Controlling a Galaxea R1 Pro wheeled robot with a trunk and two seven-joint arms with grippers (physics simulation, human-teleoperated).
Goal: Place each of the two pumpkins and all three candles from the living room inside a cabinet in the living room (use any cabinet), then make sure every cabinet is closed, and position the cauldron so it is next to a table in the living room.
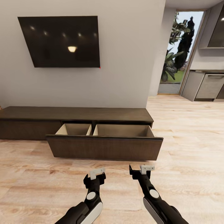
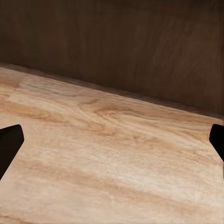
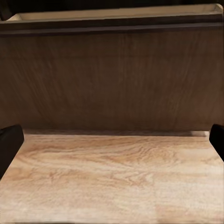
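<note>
Head view shows the cabinet [image 1: 74,119] with its wide drawer [image 1: 104,147] pulled out and seemingly empty, both the left claw [image 1: 97,172] and right claw [image 1: 142,170] spread and empty before it; push squarely, evenly.

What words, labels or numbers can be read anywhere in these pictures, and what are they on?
None: nothing readable appears.
The black wall-mounted television screen shows only ceiling light reflections.
The long dark-brown wooden cabinet and its open drawer front bear plain wood grain, no label.
</note>
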